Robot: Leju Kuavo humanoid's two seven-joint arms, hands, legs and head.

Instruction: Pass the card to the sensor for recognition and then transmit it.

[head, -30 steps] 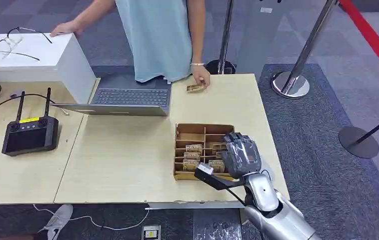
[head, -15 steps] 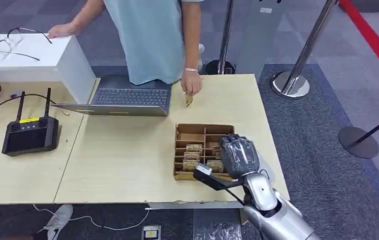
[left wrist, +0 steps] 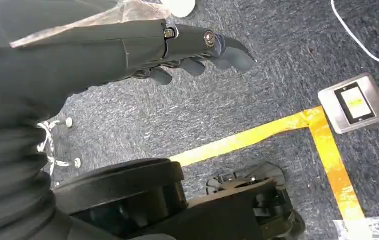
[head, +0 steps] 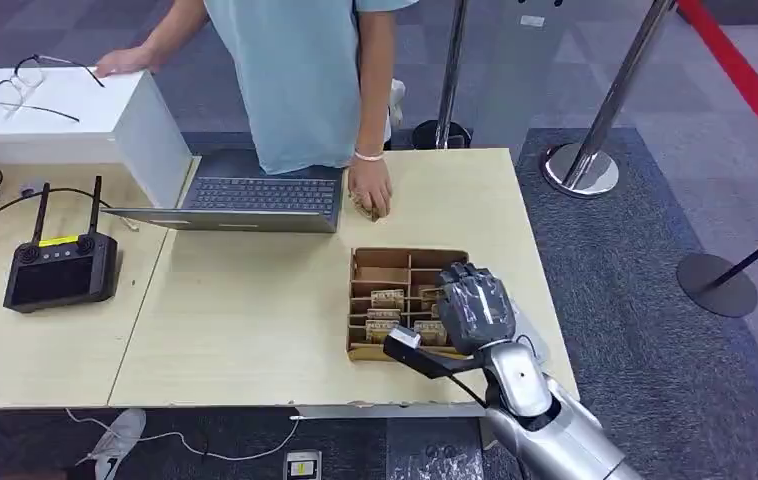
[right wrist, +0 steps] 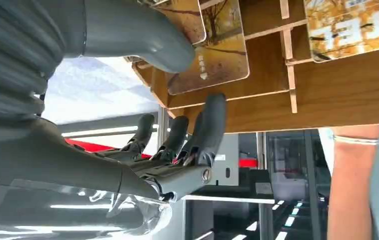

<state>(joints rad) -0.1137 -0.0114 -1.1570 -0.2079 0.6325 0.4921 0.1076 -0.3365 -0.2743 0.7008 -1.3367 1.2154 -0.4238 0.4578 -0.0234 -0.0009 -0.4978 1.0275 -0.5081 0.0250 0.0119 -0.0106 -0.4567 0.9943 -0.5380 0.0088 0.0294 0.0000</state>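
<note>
One laptop (head: 255, 195), one controller (head: 60, 268), one glasses (head: 30, 80).

Cards (head: 387, 297) in cardboard divider box (head: 407, 258): pale print on faces, too small to read in head view. Right wrist view: card (right wrist: 221, 47) beside right hand's thumb (right wrist: 142, 37) carries small white characters and white arrow mark, not legible; neighbouring card (right wrist: 356, 25) shows large pale block lettering, turned and cropped, not decipherable. Remote controller (head: 59, 269): yellow label strip along top edge, text unreadable. Floor plate (left wrist: 354, 102): yellow-and-black sticker, wording unreadable.
</note>
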